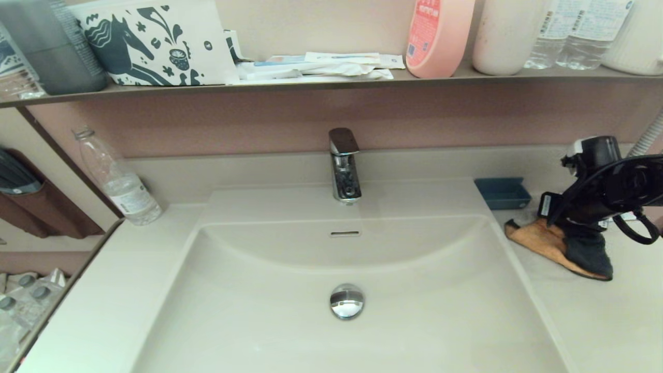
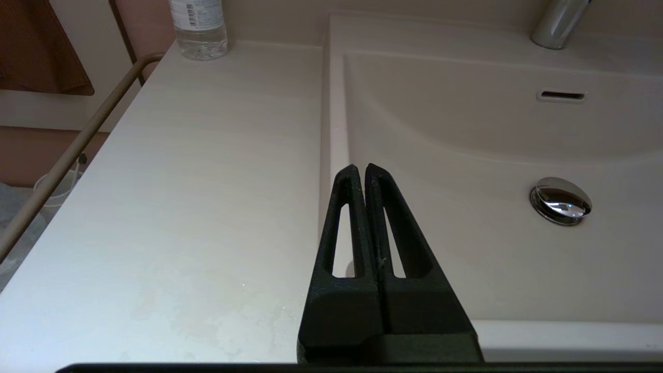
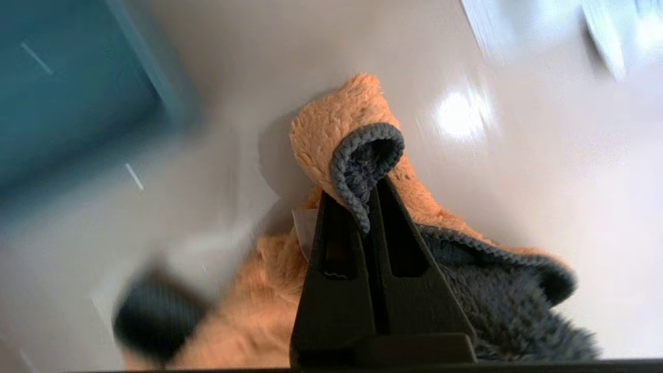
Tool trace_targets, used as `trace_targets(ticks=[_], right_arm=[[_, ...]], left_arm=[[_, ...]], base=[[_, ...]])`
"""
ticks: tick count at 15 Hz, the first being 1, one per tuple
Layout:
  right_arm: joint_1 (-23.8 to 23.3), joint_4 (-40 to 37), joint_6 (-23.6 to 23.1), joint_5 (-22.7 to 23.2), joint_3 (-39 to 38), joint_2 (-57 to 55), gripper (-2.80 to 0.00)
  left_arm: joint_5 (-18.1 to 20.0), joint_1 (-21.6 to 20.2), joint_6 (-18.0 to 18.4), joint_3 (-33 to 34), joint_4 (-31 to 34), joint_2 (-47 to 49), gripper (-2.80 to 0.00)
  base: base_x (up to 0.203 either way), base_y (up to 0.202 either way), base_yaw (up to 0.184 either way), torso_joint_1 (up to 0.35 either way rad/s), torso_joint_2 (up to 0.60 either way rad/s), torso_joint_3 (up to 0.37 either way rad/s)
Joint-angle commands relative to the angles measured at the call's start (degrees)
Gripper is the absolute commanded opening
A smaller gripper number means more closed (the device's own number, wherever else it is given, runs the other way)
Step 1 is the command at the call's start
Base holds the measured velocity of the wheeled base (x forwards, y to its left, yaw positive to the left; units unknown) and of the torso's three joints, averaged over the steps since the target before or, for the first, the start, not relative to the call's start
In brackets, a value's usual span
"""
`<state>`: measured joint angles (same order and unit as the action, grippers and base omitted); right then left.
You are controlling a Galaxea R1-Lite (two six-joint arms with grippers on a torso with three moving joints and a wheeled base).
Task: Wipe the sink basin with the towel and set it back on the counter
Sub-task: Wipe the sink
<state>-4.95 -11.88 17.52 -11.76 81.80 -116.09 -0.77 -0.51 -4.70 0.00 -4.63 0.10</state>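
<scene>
The towel (image 1: 549, 241), orange-tan with a dark grey side, lies on the counter (image 1: 611, 321) to the right of the sink basin (image 1: 290, 290). My right gripper (image 3: 365, 194) is shut on the towel (image 3: 339, 129), pinching a curled grey-edged fold that rises from the cloth. In the head view the right gripper (image 1: 575, 228) comes down on the towel from the right. The basin's chrome drain plug (image 1: 346, 301), overflow slot (image 1: 345, 233) and faucet (image 1: 344, 165) show. My left gripper (image 2: 361, 168) is shut and holds nothing, over the counter's left side (image 2: 181, 197) by the basin rim.
A small teal tray (image 1: 502, 192) sits on the counter just behind the towel. A clear water bottle (image 1: 118, 181) stands at the back left corner. The brown shelf (image 1: 331, 83) above carries bottles, packets and a patterned box. A rail (image 2: 77, 150) runs along the counter's left edge.
</scene>
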Motion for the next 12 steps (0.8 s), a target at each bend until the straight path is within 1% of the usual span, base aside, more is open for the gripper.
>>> trace_targets(ticks=[1, 3, 4, 7, 10, 12], right_arm=[[0.0, -2.1, 0.1, -0.2, -0.6, 2.8, -2.8], [0.7, -1.9, 0.3, -0.2, -1.9, 3.2, -2.8], [1.8, -2.0, 0.8, -0.1, -2.1, 3.2, -2.8], [5.6, -1.9, 4.6, 0.8, -2.2, 3.2, -2.8], [10.9, -2.0, 7.2, 2.1, -2.2, 3.2, -2.8], [12.0, -2.1, 7.6, 2.2, -2.1, 3.5, -2.8]], left_arm=[[0.0, 0.0, 0.0, 0.0, 0.0, 0.0, -2.8], [0.0, 0.0, 0.0, 0.0, 0.0, 0.1, -2.8], [0.0, 0.0, 0.0, 0.0, 0.0, 0.1, -2.8], [0.0, 0.0, 0.0, 0.0, 0.0, 0.1, -2.8], [0.0, 0.0, 0.0, 0.0, 0.0, 0.1, -2.8], [0.0, 0.0, 0.0, 0.0, 0.0, 0.1, -2.8]], base=[[0.0, 0.0, 0.0, 0.0, 0.0, 0.0], [0.0, 0.0, 0.0, 0.0, 0.0, 0.0], [0.0, 0.0, 0.0, 0.0, 0.0, 0.0], [0.0, 0.0, 0.0, 0.0, 0.0, 0.0], [0.0, 0.0, 0.0, 0.0, 0.0, 0.0], [0.0, 0.0, 0.0, 0.0, 0.0, 0.0]])
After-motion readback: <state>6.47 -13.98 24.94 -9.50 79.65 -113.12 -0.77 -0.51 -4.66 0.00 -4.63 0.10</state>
